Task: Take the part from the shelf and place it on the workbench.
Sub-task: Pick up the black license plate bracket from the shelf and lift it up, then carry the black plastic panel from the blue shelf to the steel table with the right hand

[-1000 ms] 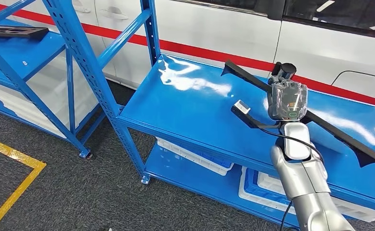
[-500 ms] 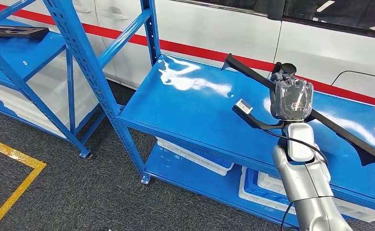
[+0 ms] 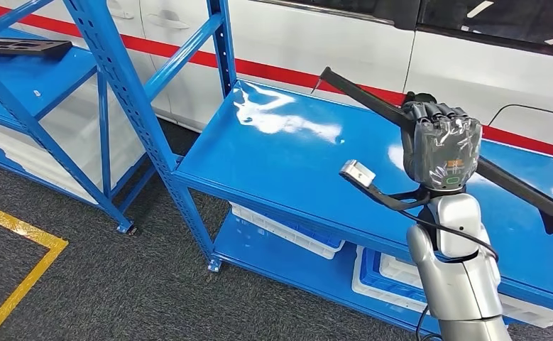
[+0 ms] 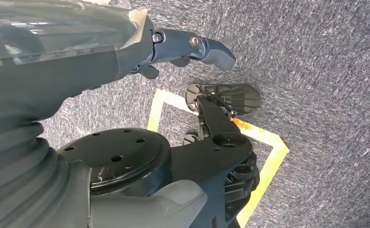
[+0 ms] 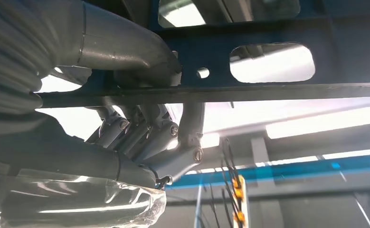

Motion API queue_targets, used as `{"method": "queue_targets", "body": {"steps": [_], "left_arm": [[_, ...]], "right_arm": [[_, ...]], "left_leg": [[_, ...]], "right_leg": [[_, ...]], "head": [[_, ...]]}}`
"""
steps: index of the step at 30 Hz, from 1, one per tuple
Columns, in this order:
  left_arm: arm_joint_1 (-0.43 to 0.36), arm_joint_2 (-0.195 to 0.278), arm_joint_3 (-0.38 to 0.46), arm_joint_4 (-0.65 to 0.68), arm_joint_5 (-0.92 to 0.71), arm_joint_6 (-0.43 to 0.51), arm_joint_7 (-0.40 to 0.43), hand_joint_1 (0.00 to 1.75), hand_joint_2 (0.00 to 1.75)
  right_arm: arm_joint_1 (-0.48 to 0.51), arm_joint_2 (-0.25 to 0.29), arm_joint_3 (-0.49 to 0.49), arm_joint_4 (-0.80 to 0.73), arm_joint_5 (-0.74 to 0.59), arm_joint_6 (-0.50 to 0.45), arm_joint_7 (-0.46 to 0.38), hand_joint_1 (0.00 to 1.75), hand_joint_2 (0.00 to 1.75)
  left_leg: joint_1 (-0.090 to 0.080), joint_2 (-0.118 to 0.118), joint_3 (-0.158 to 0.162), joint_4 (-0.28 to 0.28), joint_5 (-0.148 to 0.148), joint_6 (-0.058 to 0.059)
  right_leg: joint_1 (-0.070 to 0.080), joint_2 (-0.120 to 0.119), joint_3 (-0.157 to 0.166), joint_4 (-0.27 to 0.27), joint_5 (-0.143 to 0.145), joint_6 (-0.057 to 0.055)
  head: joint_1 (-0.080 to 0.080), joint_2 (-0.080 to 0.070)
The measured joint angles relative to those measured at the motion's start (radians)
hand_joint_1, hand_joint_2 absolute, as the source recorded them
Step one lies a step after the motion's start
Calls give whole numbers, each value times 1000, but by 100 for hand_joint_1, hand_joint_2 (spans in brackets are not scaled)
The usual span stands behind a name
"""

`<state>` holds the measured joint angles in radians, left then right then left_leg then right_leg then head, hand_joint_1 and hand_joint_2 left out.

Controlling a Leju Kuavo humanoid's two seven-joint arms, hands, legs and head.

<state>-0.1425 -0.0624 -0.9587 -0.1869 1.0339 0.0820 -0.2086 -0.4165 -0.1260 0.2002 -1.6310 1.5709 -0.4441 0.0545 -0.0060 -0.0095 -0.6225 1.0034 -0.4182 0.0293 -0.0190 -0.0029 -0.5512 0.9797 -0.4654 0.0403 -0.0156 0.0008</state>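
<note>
One white vehicle with a red stripe stands behind two blue shelf racks, the near rack under my arm and a far rack off to my left. Several white and blue crates sit on the near rack's lower level. One long black part is the job's thing: my right hand is clamped round its middle and holds it tilted, its far end clear above the glossy shelf top. In the right wrist view my fingers wrap the bar. So I judge the pick made; carrying it off and setting it on the workbench is left. My left hand hangs over the carpet, fingers open and empty. One dark flat piece lies on the far rack.
</note>
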Motion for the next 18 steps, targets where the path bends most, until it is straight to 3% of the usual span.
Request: {"method": "queue_targets", "body": {"steps": [9, 18], "left_arm": [[10, -4, 10, 0, -13, -1, -13, 0, 175], [9, -4, 10, 0, -29, -2, -17, 0, 175]], "right_arm": [[91, 8, -30, -192, -64, -11, -57, 175, 175], [132, -2, -68, -219, -105, -49, -73, 175, 175]], "left_leg": [[0, 0, 0, 0, 0, 0], [0, 0, 0, 0, 0, 1]], "right_leg": [[0, 0, 0, 0, 0, 0], [0, 0, 0, 0, 0, 0]], "head": [[0, 0], [0, 0]]}}
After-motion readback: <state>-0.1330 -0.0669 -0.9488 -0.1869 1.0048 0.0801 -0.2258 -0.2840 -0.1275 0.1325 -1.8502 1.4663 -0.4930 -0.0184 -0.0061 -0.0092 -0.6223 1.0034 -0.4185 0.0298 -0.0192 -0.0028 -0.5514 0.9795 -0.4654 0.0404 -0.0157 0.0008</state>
